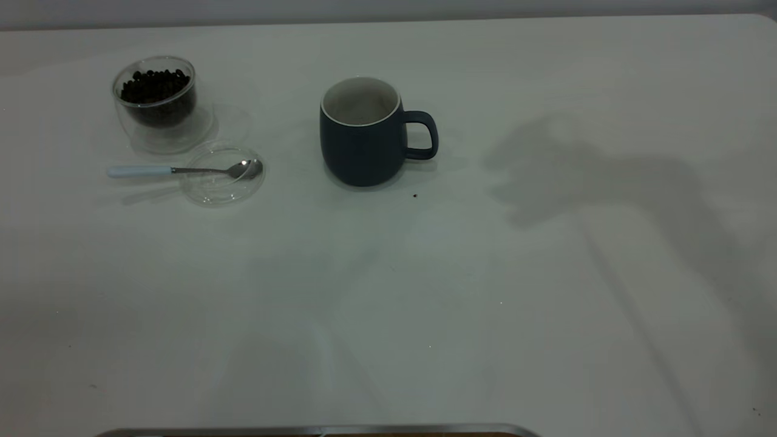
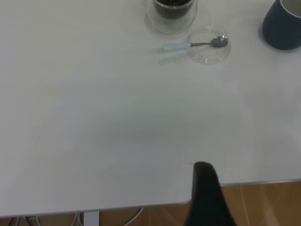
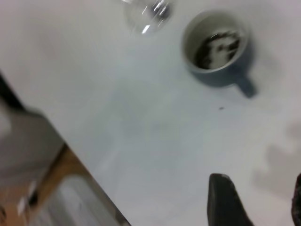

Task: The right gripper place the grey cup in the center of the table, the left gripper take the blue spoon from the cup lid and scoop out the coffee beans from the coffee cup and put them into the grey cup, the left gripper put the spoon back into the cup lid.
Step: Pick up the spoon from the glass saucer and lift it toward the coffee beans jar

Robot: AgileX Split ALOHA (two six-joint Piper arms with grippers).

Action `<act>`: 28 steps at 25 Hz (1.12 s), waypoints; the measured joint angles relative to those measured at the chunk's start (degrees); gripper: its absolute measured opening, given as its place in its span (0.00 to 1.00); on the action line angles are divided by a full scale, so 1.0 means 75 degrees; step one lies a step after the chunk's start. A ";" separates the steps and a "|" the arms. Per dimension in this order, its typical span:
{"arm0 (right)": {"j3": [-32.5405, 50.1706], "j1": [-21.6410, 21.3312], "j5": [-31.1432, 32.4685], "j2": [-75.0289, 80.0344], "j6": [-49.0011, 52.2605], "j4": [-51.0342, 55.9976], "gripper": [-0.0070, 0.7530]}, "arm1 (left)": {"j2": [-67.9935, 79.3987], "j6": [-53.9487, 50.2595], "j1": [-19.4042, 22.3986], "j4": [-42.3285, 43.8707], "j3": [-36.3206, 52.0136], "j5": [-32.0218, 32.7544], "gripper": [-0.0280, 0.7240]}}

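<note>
A clear glass coffee cup [image 1: 155,103] holding dark coffee beans [image 1: 155,85] stands near the far left corner of the white table [image 1: 388,303]. Just in front of it lies the round glass cup lid [image 1: 223,176], and the blue spoon [image 1: 182,170] rests across that lid, its metal bowl on the glass and its pale handle reaching out toward the left edge of the table. Further right, about midway along the table and toward its far edge, the grey cup [image 1: 363,133] stands upright with its loop handle turned to the right; the right wrist view shows dark beans lying at its bottom. One small dark speck [image 1: 415,195] sits on the table just in front of the mug. The left gripper [image 2: 207,195] hangs over the near edge of the table, well apart from the spoon; it is open. The right gripper [image 3: 256,200] hovers above bare table with a gap between its fingers, holding nothing.
</note>
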 joint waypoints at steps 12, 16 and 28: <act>0.2356 -0.0304 0.0667 -0.5860 0.2134 -0.2158 0.51 | 0.0000 0.0016 0.0000 0.0000 0.0000 0.0000 0.77; 0.4328 -0.0304 0.0565 -0.7554 0.2202 -0.2381 0.51 | 0.0000 0.0016 0.0000 0.0000 0.0000 0.0000 0.77; 0.8500 -0.0304 0.0049 -1.0830 0.2532 -0.2857 0.50 | 0.0000 0.0016 0.0000 0.0000 0.0000 0.0000 0.77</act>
